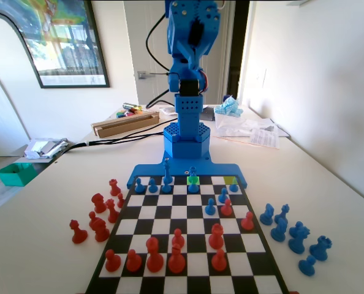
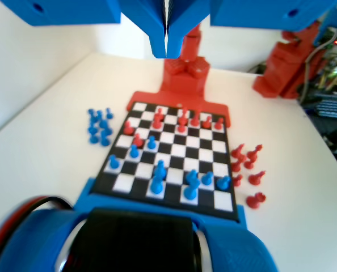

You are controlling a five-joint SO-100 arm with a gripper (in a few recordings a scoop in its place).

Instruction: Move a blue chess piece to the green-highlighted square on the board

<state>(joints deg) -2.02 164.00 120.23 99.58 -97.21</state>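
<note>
The board lies flat on a pale, matt worktop, its blue edge joined to the base of the blue arm at the far end of the fixed view. The green-highlighted square is in the board's far row, and the blue chess piece stands on it; a paler yellow-green square lies in the same row to the right. In the wrist view the tool hangs high above the board with its jaws pressed together, holding nothing. Red pieces stand off the board at left, blue pieces at right. Behind the arm: white walls, a framed picture, a cardboard box, papers and a green tray.
</note>
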